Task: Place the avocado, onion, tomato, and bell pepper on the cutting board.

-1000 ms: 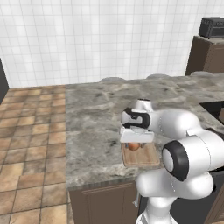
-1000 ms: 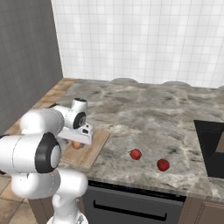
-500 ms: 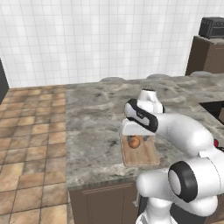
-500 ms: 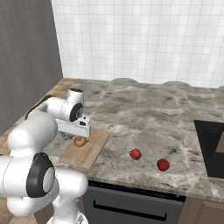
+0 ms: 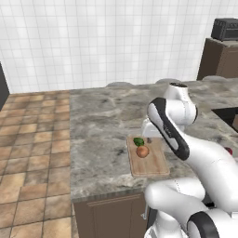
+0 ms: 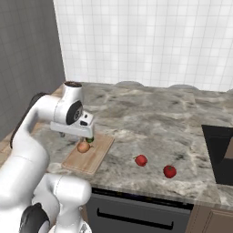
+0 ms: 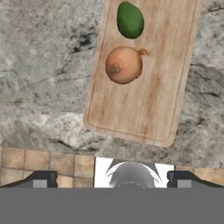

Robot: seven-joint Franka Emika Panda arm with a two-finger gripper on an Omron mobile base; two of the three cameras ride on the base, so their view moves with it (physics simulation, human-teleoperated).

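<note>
Cutting board [image 5: 148, 160] [image 6: 89, 154] [image 7: 144, 70] sits near the front edge of the grey marble counter [image 5: 102, 121], long side running front to back. Avocado [image 5: 138, 141] [image 7: 130, 19] and onion [image 5: 142, 151] [image 6: 83, 146] [image 7: 124, 65] both lie on the board, onion just beside the avocado, small gap between them in the hand view. Both sit toward the board's left half, rest of the wood bare.

Gripper [image 7: 112, 180] is above the board, looking down at it. Finger tips are spread wide at the bottom corners of the hand view, nothing between them, so released and empty.

Two red items rest on the counter well right of the board, apart from each other: tomato [image 6: 141, 160] nearer the board, bell pepper [image 6: 169, 171] further right. At this size I can't firmly tell which is which; the further one looks to have a small stem. Arm hides most of that area in the left base view
</note>
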